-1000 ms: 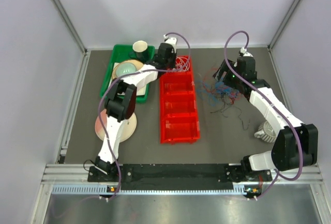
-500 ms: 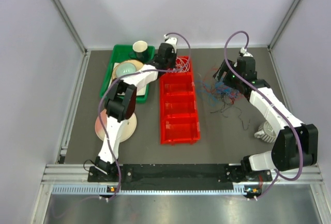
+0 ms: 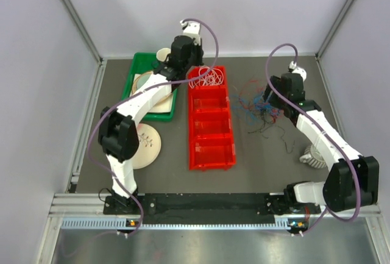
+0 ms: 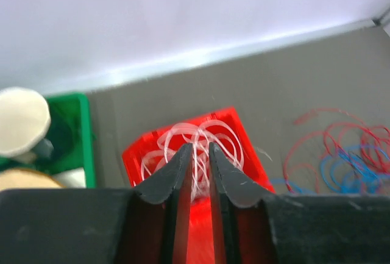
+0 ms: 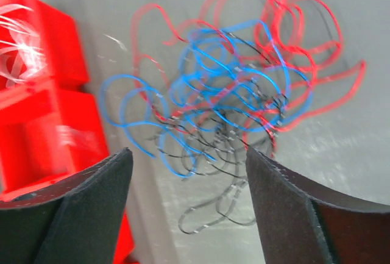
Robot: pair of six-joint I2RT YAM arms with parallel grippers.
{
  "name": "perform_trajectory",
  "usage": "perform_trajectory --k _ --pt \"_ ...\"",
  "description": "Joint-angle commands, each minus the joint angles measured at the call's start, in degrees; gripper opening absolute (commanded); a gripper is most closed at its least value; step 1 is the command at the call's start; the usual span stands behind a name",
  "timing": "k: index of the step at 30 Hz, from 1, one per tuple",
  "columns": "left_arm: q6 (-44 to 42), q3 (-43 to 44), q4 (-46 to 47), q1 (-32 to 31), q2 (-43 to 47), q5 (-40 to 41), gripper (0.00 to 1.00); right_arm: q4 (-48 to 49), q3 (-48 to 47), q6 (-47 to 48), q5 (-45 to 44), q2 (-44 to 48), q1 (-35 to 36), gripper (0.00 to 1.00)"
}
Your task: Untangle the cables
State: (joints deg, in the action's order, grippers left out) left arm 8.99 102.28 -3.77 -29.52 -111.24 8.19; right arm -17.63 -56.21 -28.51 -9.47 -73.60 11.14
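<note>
A bundle of white cables [image 3: 207,81] [image 4: 222,136] lies in the far compartment of the red bin [image 3: 190,130]. My left gripper [image 3: 180,57] [image 4: 198,148] hangs above that compartment. Its jaws stand a narrow gap apart, and white strands show through the gap; I cannot tell whether any touch the pads. A tangle of red, blue and black cables [image 3: 259,102] [image 5: 237,93] lies on the grey table right of the bin. My right gripper [image 3: 277,96] [image 5: 189,153] hovers over the right side of the tangle, wide open with nothing between its fingers.
A green tray [image 3: 127,87] with a paper cup [image 3: 163,53] [image 4: 21,121] and a bowl stands left of the bin. A patterned plate [image 3: 146,145] lies in front of the tray. A white ribbed object [image 3: 314,154] sits near the right arm. Walls enclose the table.
The left arm has risen and swung back-left off the bin's far compartment, its jaws parting a little, so the white cables show. The right gripper has drawn slightly to the right, still over the tangle.
</note>
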Motion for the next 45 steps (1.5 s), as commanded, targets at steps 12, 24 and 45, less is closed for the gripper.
perform_trajectory --k 12,24,45 --pt "10.4 -22.9 -2.6 -6.4 16.2 -4.8 0.25 5.0 -8.1 -10.4 10.4 -16.9 -7.6 0.58" --pt "11.3 -25.5 -3.9 -7.3 18.6 -4.9 0.25 7.1 -14.5 -13.1 14.2 -28.4 -8.1 0.48" --pt "11.0 -23.0 -5.5 -8.0 16.2 -5.5 0.26 10.0 -7.2 -12.7 7.4 -22.2 -8.1 0.50"
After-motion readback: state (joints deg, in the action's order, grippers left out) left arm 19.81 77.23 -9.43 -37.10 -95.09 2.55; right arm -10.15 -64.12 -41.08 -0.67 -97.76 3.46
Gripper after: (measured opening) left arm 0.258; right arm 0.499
